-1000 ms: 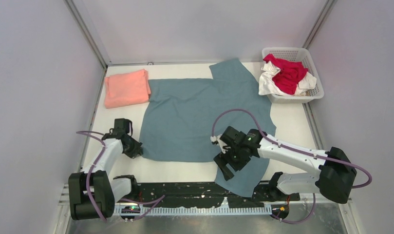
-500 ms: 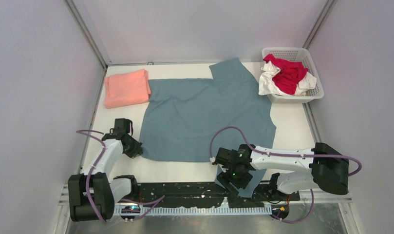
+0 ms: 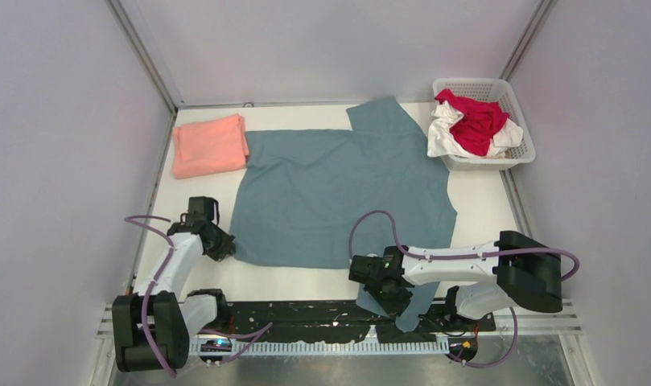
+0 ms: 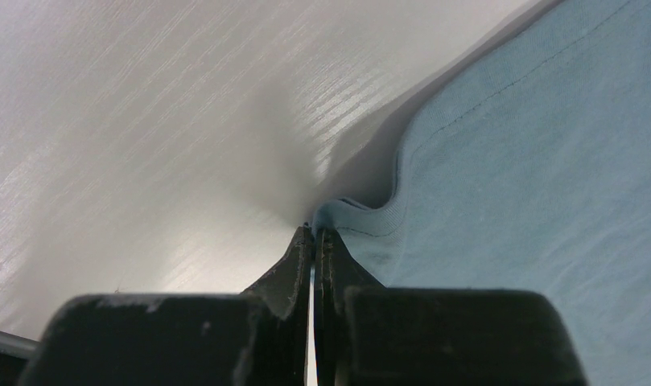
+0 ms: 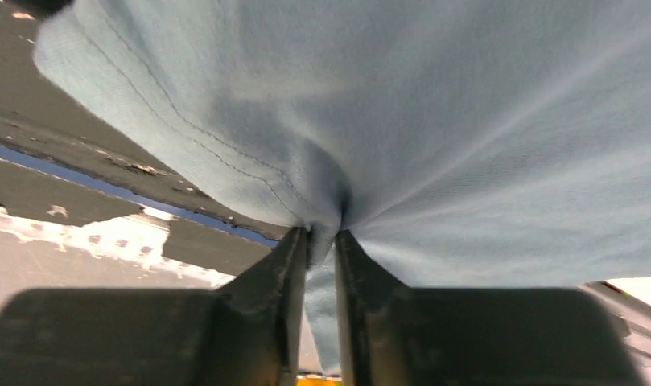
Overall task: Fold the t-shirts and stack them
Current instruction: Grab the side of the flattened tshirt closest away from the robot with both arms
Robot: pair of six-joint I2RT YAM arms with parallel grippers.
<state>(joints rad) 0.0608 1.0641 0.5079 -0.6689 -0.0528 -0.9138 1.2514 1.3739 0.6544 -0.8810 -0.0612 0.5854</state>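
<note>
A teal t-shirt (image 3: 338, 193) lies spread flat across the middle of the table. My left gripper (image 3: 224, 245) is at its near left corner. In the left wrist view that gripper (image 4: 315, 231) is shut, pinching the bunched hem of the teal t-shirt (image 4: 507, 185). My right gripper (image 3: 389, 296) is low at the sleeve that hangs over the near edge. In the right wrist view it (image 5: 322, 233) is shut on a fold of the teal cloth (image 5: 434, 121). A folded salmon-pink t-shirt (image 3: 209, 145) rests at the back left. Red (image 3: 476, 121) and white (image 3: 442, 141) t-shirts are heaped in the basket.
The white lattice basket (image 3: 521, 121) stands at the back right corner. A black rail (image 3: 306, 314) runs along the near edge between the arm bases. Grey walls close in the table on the left, back and right.
My right arm has drawn back toward the near edge and lowered, and its jaws have closed on the sleeve. The left arm and the shirt body have stayed put.
</note>
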